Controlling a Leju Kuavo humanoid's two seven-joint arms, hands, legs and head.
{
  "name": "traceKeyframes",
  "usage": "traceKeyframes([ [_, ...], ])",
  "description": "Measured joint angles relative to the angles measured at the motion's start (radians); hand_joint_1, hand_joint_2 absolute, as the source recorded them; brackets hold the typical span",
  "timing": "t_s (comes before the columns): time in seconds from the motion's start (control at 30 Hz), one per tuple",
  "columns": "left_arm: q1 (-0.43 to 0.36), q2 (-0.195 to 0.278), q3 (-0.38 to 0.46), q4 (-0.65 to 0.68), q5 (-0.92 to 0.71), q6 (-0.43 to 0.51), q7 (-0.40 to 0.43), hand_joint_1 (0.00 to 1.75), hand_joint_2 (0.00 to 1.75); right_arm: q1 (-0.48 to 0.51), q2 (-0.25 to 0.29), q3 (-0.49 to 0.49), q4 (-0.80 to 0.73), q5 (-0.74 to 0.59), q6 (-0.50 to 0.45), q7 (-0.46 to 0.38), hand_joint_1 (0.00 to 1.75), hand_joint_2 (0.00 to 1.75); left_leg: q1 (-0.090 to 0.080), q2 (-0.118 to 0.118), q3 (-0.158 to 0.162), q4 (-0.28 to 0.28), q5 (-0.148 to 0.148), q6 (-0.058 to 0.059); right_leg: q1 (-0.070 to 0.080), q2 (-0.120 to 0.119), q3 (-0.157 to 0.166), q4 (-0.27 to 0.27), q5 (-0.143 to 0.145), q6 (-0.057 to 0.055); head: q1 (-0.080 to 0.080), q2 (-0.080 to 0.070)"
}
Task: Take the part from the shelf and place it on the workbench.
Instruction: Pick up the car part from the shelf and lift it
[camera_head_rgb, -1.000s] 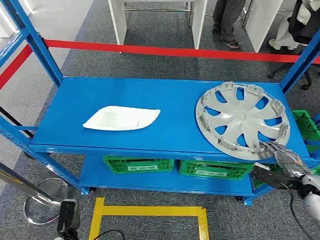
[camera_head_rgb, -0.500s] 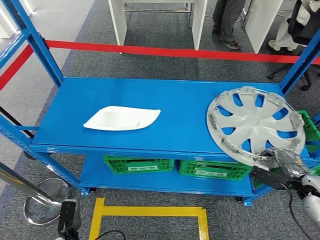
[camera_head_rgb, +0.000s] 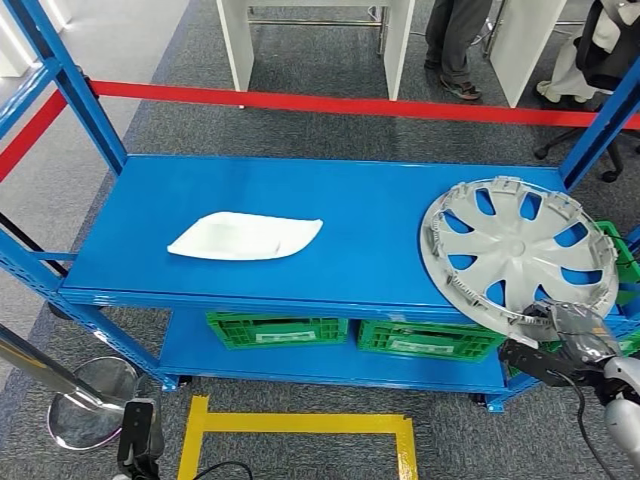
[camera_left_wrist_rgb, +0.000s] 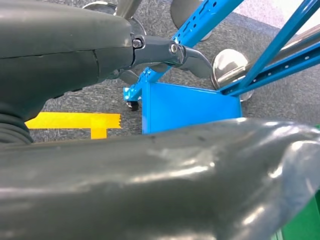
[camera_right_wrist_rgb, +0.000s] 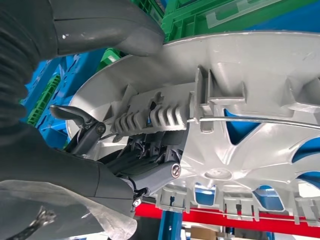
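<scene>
At the frame's lower right, my right hand (camera_head_rgb: 562, 335) grips the silver hubcap (camera_head_rgb: 521, 250) rim; I can't tell my left hand's (camera_left_wrist_rgb: 113, 50) state.

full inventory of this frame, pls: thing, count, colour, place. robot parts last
hubcap: 1, silver-grey, right end of the top shelf deck, near edge lifted and past the front edge
white part: 1, white, flat on the left half of the deck
shelf: 1, blue, across the view
crates: at least 3, green, two on the lower shelf, another behind the hubcap at right
barrier tape: 1, red, behind the shelf
floor marking: 1, yellow, on the carpet in front
stanchion base: 1, chrome, lower left floor
people: 2, one in dark trousers, one in light trousers, beyond the tape
right hand: 1, dark grey, grips the hubcap's near rim
left hand: 1, dark grey, hangs near the floor; grip unclear
</scene>
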Motion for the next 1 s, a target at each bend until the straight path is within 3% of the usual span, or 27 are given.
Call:
traceKeyframes([
  [0.47, 0.001, 0.0, -0.002, 0.0, 0.009, 0.0, -0.001, 0.0, 0.0, 0.016, 0.006, -0.013, -0.008, 0.009, -0.013, -0.002, 1.75, 1.75, 0.0, 0.0, 0.0, 0.0, 0.0, 0.0, 0.0, 0.0, 0.0, 0.0, 0.0, 0.0, 0.0, 0.0],
  [0.6, 0.003, 0.0, -0.002, -0.007, 0.038, -0.006, -0.016, 0.0, 1.75, 0.029, 0.013, -0.028, -0.018, 0.015, -0.016, -0.006, 1.75, 1.75, 0.0, 0.0, 0.0, 0.0, 0.0, 0.0, 0.0, 0.0, 0.0, 0.0, 0.0, 0.0, 0.0, 0.0],
  [1.0, 0.026, -0.001, 0.003, -0.079, 0.103, -0.079, -0.027, 0.0, 1.75, 0.056, 0.021, -0.053, -0.046, 0.023, -0.007, -0.012, 1.75, 1.75, 0.0, 0.0, 0.0, 0.0, 0.0, 0.0, 0.0, 0.0, 0.0, 0.0, 0.0, 0.0, 0.0, 0.0],
])
